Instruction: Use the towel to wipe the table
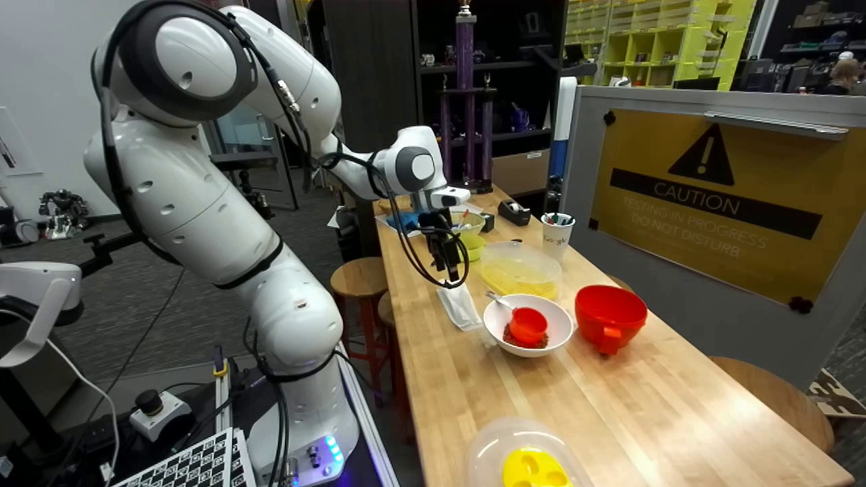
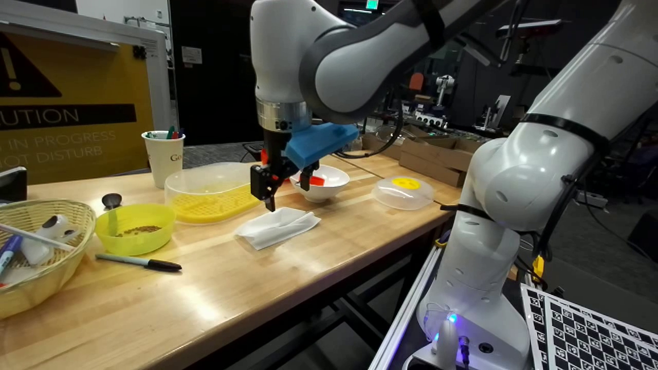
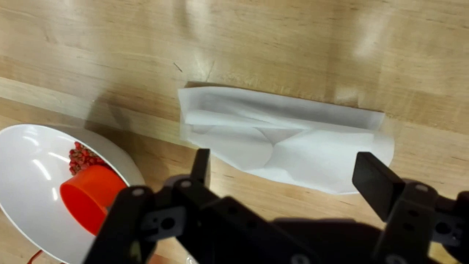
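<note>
The towel is a folded white cloth (image 3: 311,157) lying flat on the table. It also shows in both exterior views (image 1: 460,308) (image 2: 277,226). The table (image 1: 473,392) has a long pale-wood top, also seen in an exterior view (image 2: 221,288) and in the wrist view (image 3: 274,47). My gripper (image 2: 288,194) is above the towel and apart from it, pointing down. In the wrist view the gripper (image 3: 284,156) has its fingers wide apart with nothing between them. The fingers partly overlap the towel's near edge there.
A white bowl (image 3: 29,176) with a red cup (image 3: 91,198) stands close beside the towel. A red bowl (image 1: 609,311), a clear yellow-based container (image 2: 216,190), a yellow bowl (image 2: 133,226), a marker (image 2: 139,262), a basket (image 2: 46,288) and a paper cup (image 2: 164,159) are around.
</note>
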You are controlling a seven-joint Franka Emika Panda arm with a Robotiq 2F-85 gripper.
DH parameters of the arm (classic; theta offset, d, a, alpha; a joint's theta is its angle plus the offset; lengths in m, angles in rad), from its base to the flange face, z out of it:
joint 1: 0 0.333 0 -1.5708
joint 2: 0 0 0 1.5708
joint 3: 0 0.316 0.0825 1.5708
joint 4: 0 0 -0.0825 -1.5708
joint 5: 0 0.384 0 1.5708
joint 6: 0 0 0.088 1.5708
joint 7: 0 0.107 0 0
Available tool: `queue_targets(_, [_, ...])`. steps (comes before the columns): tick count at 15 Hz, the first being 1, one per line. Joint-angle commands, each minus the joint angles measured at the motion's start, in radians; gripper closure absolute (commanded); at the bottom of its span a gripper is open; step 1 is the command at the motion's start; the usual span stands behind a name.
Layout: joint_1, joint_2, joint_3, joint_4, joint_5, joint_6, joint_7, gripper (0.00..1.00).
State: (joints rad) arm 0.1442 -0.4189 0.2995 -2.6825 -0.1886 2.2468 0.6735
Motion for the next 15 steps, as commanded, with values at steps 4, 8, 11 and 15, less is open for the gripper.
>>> queue_targets(4, [0.0, 0.058, 0.002, -0.009, 0.018, 0.027, -0.036, 0.0])
queue_targets(8, [0.002, 0.118, 0.002, -0.001, 0.016, 0.034, -0.05, 0.0])
queue_targets(11, [0.004, 0.151, -0.002, 0.005, 0.018, 0.037, -0.06, 0.0])
queue_targets(15, [0.004, 0.177, -0.007, 0.013, 0.015, 0.045, -0.056, 0.0])
